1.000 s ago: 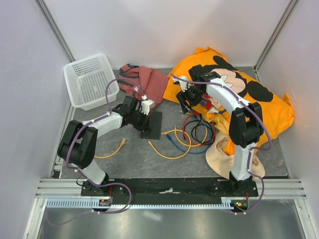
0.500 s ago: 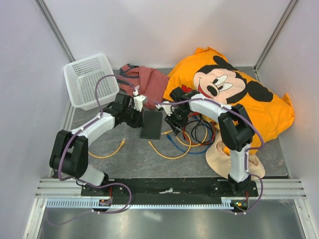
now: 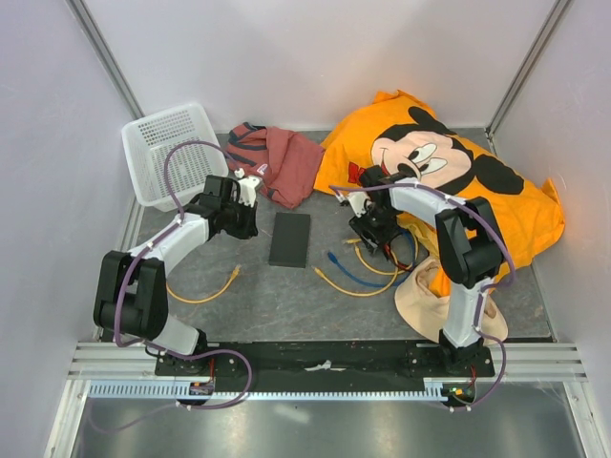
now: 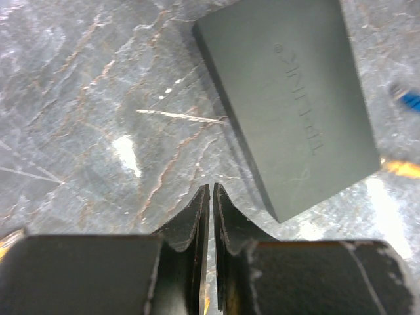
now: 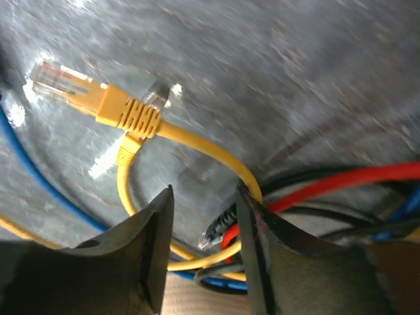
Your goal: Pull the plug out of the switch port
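Observation:
The switch lies flat on the grey mat, and no cable shows in it; it also fills the upper right of the left wrist view. My left gripper is just left of it, shut and empty. My right gripper is right of the switch over a tangle of cables, open. A black plug lies between its jaws, ungripped. A loose yellow plug lies on the mat in front of it. A blue plug lies between switch and gripper.
Yellow, blue, red and black cables lie right of the switch. Another yellow cable lies at front left. A white basket stands back left, a red cloth behind the switch, an orange shirt and a beige hat at right.
My right gripper moved right, away from the switch's edge, and the cables went with it, off the switch. My left gripper moved left off the switch.

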